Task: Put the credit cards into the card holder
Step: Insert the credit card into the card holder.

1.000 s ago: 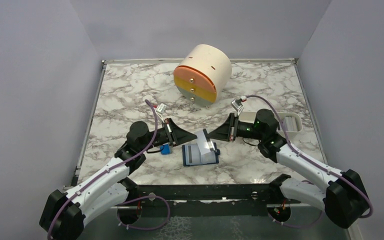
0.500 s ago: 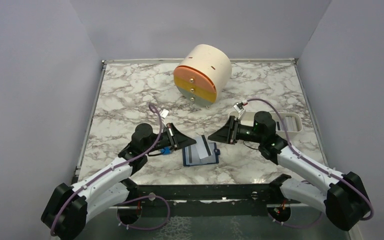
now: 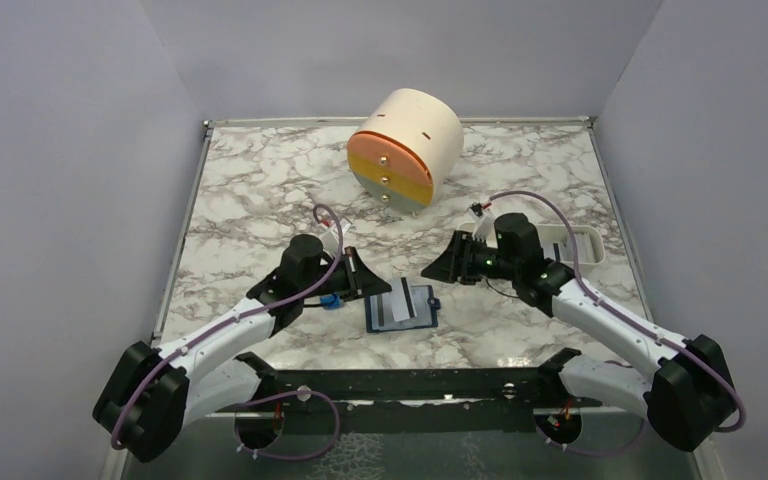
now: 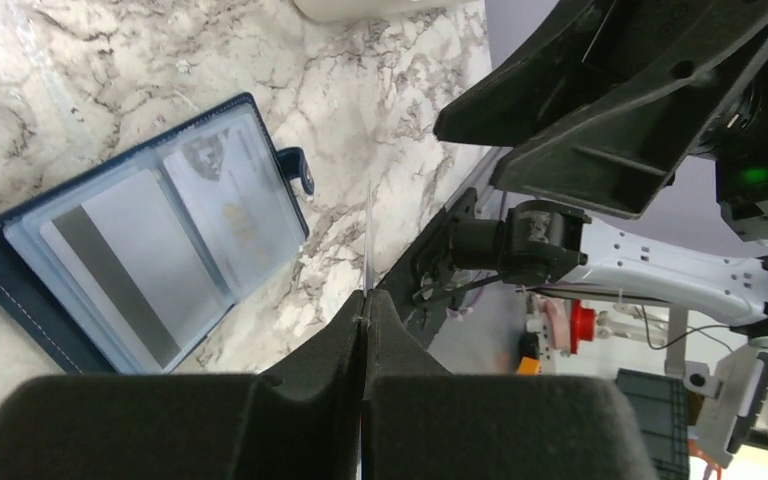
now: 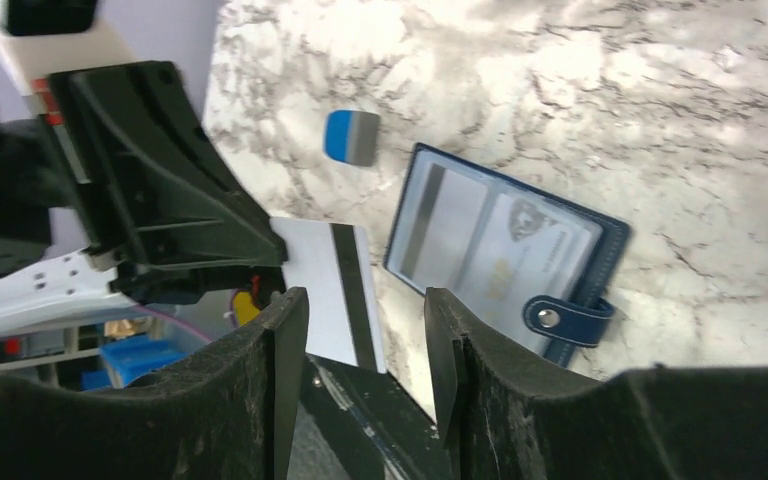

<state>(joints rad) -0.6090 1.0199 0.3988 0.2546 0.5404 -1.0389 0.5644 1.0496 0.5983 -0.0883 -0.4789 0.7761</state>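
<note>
Holding card (image 5: 325, 285) by one edge, left gripper (image 4: 364, 310) clamped tight, so free end can slide in. Wallet (image 5: 500, 250) lies open on table (image 5: 710, 100) just beside, ready. Right gripper (image 5: 360, 315) fingers apart, empty, near card

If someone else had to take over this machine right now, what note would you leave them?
Left pincer: shut on a credit card, held off the table near the card holder.
Right pincer: open, empty, close by that card.
The card holder lies open on the table, a striped card and a crested card in its pockets.
Done: two cards in. Left: slot in the held one.
</note>
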